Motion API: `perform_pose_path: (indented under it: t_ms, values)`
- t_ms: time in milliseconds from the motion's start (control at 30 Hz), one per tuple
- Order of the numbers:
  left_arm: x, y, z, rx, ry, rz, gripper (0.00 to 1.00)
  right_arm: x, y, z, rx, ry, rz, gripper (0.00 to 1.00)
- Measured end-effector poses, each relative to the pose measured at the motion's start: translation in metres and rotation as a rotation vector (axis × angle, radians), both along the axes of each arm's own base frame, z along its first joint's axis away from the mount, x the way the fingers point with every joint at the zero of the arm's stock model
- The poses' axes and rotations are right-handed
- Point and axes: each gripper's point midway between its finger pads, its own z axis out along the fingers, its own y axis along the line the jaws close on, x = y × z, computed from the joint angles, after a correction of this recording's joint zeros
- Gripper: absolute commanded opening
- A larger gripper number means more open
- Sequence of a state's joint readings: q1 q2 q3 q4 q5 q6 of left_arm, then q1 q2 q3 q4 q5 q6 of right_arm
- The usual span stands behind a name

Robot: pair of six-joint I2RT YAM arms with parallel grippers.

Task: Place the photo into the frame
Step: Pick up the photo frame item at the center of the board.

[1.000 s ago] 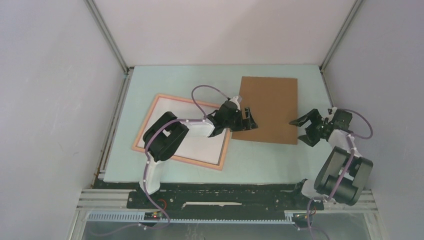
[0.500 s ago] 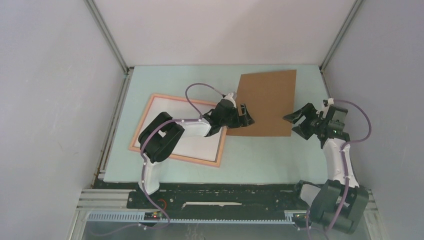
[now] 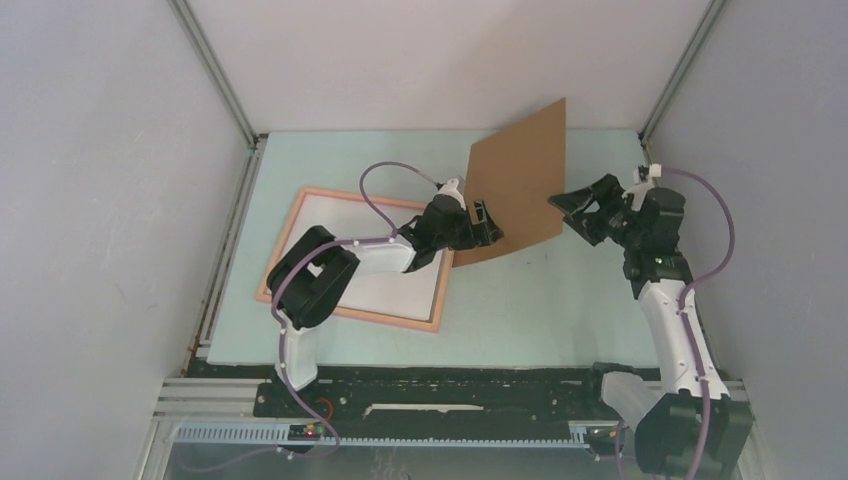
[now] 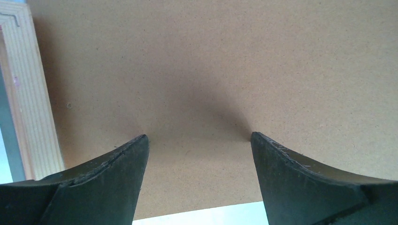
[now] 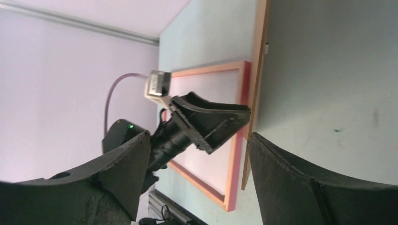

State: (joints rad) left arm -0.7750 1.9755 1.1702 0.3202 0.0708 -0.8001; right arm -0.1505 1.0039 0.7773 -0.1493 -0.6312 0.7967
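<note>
Lifting the backing board (image 3: 520, 170) appears current: overhead, the open right hand props it, the frame (image 3: 286, 243) lying flat behind the left hand and holding a white sheet (image 3: 380, 265); left wrist, spread fingertips (image 4: 136, 146) touch the board; right wrist, the open right hand (image 5: 199, 136) should next clamp the board edge ahead.

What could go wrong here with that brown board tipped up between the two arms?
The brown board stands tilted on one edge, and the right gripper only props it with open fingers, so it may slip or topple.
Its lower corner sits by the frame; a fall could knock it askew.
The right gripper, open beside the board's edge, may push it rather than catch it.
</note>
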Motion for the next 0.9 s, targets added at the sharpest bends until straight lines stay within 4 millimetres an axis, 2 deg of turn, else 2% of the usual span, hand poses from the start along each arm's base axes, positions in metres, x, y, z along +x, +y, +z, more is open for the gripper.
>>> perform_pose_path:
  t_ms: [67,333,600,733,833,900]
  values:
    - [0.001,0.003,0.003,-0.008,-0.003,0.009,0.89,0.001,0.013,0.015,0.007,-0.032,0.031,0.82]
    - [0.004,0.013,0.012,-0.065,-0.017,0.057,0.89,0.009,0.035,0.03,0.013,-0.06,0.048,0.82]
    - [-0.002,0.031,0.024,-0.085,-0.037,0.085,0.9,0.003,0.086,-0.002,0.068,0.082,0.193,0.82]
    - [-0.01,0.041,0.022,-0.075,-0.031,0.088,0.9,0.002,0.099,-0.008,0.079,0.116,0.231,0.76]
    - [-0.011,0.043,0.022,-0.073,-0.03,0.091,0.9,0.004,0.101,-0.01,0.054,0.146,0.227,0.73]
    - [-0.011,0.043,0.022,-0.073,-0.03,0.091,0.9,0.005,0.1,-0.01,0.006,0.168,0.21,0.66]
